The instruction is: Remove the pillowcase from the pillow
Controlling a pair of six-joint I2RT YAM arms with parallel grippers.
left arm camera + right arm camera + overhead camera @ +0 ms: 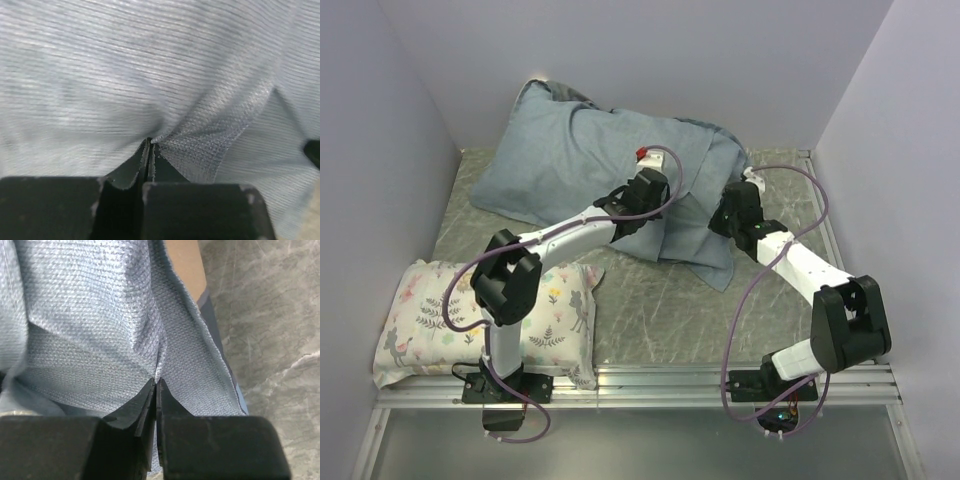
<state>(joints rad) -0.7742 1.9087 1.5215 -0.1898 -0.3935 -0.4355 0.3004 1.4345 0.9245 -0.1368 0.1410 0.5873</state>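
The grey-blue pillowcase (590, 160) lies across the back of the table, filled out by the pillow, which is mostly hidden inside it. My left gripper (645, 190) rests on the case's middle and is shut on a pinch of the pillowcase fabric (200, 120); the cloth puckers at its tips (150, 142). My right gripper (732, 212) is at the case's loose right end and is shut on a fold of the pillowcase (100, 320). The fabric gathers at its tips (156, 382). A tan bit of the pillow and a dark stripe of the inner side (185, 265) show at the hem.
A smaller floral-and-animal print pillow (480, 320) lies at the front left beside the left arm's base. Grey marbled table surface (650, 310) shows in front of the case and in the right wrist view (270, 315). White walls enclose the left, back and right.
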